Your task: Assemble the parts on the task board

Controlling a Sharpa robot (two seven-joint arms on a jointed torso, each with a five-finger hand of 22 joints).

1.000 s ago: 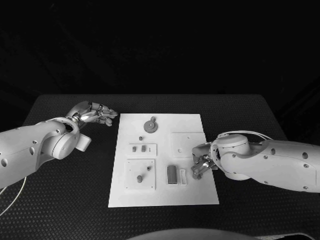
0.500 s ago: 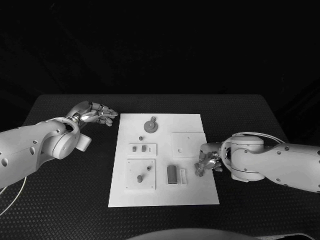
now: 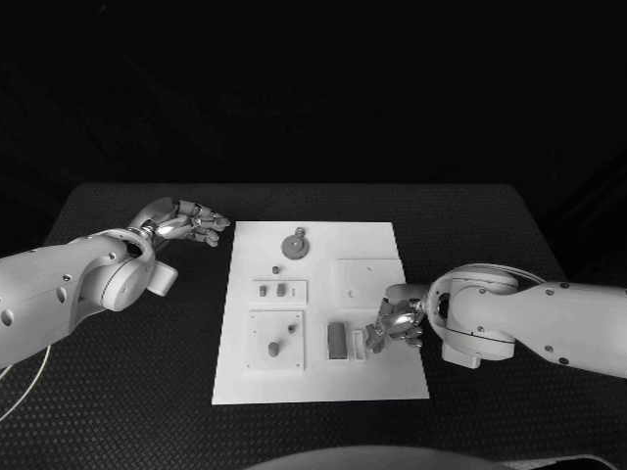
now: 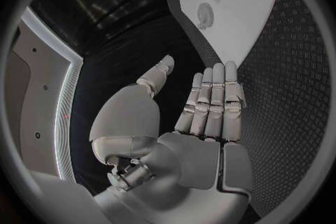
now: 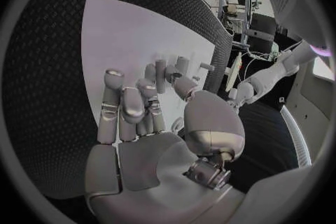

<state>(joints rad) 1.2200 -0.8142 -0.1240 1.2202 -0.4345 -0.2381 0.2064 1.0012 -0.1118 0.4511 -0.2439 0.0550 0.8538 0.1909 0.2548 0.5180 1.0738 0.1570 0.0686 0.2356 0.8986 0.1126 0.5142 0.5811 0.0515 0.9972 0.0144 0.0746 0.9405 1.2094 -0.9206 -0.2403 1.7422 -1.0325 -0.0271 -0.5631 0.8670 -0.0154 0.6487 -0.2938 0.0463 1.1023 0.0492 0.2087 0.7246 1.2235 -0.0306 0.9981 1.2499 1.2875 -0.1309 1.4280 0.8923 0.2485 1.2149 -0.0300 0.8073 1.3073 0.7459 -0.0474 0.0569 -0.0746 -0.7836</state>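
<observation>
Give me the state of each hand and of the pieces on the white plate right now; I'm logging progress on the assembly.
Left hand: open, holding nothing, off the plate's far left corner.
Right hand: over the plate's right edge by the dark bar; whether it holds anything cannot be told.
White plate: flat on the table.
Round piece: lying on the plate's far end.
Dark bar: lying on the plate, near the right hand.

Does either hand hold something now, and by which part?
The left hand holds nothing. Whether the right hand, over the task board, grips a part cannot be told.
</observation>
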